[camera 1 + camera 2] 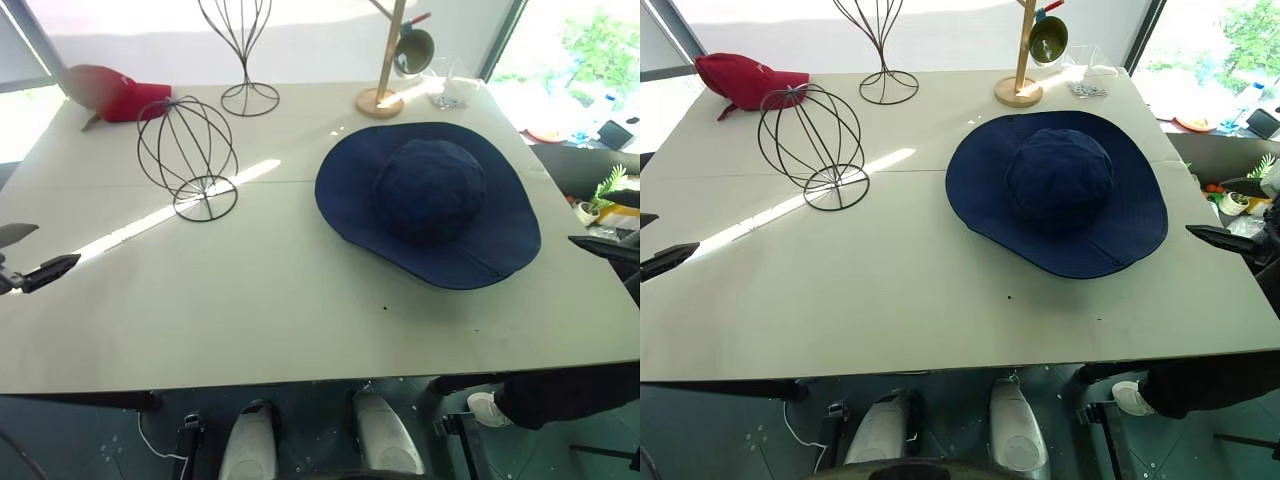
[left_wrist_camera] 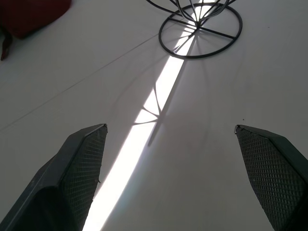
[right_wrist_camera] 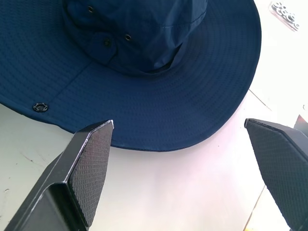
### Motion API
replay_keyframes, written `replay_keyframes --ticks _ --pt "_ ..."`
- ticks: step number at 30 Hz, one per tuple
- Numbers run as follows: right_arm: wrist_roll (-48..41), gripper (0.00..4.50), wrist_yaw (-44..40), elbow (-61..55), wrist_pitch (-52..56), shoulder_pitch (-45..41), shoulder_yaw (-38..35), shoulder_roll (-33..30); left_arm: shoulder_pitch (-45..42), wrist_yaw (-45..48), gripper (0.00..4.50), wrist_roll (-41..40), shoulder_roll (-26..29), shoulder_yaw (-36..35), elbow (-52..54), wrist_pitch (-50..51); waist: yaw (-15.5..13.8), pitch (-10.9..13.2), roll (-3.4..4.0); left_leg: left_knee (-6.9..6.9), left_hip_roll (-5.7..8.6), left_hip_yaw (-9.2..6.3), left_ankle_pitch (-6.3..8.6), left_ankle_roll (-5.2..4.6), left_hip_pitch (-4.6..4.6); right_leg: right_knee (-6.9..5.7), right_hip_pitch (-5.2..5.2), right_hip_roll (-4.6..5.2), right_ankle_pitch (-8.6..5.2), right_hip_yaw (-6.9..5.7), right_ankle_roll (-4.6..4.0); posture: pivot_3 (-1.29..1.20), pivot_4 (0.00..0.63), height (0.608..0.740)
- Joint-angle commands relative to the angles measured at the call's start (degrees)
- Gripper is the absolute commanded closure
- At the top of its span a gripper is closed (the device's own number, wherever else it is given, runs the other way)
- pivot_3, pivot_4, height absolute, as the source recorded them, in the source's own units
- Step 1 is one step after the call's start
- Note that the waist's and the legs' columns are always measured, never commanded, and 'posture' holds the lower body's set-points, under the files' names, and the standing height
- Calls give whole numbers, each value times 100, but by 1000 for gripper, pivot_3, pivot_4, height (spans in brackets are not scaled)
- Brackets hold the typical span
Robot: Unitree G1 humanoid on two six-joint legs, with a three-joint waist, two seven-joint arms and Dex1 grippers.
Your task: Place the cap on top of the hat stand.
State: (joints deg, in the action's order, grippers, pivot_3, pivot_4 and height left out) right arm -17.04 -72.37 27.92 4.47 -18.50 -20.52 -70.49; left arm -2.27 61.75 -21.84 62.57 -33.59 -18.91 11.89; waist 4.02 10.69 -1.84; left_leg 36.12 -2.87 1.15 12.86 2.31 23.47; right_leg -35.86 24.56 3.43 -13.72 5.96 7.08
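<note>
Currently both grippers are seen wide open, nothing held. The left gripper hovers over the bare table, the ring base of the hat stand lying ahead of its fingers, well apart. A red cap is seen beyond the stand. The right gripper is aimed at the cap, which lies flat on the table, crown up, its brim edge just ahead of the fingertips, untouched. Cap and hat stand are set well apart.
</note>
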Motion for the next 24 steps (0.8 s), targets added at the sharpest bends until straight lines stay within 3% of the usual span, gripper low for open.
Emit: replay_keyframes --ticks 1,13,19,24 --pt "-10 0 -5 58 -140 -100 -97 -56 -52 24 90 -16 98 -139 61 -98 0 0 0 0 0 0 0 0 0 0 0 0 0 0 0 0 150 739" --pt "-58 0 66 3 5 11 -188 -97 -505 179 90 -141 206 76 -36 322 -1 0 0 3 0 0 0 0 -1 -9 0 -1 -1 0 2 0 150 739" --pt "50 0 115 -527 -14 18 -237 -301 -964 765 90 -1021 352 358 1384 1471 -10 0 0 7 1 0 0 0 -1 -17 0 -1 -3 1 4 0 150 739" --pt "-18 0 324 -2091 476 534 -669 -254 -1503 1152 90 -1850 406 910 2501 2342 -8 -1 4 6 1 -1 0 0 -4 -28 0 -5 -9 2 17 0 150 739"
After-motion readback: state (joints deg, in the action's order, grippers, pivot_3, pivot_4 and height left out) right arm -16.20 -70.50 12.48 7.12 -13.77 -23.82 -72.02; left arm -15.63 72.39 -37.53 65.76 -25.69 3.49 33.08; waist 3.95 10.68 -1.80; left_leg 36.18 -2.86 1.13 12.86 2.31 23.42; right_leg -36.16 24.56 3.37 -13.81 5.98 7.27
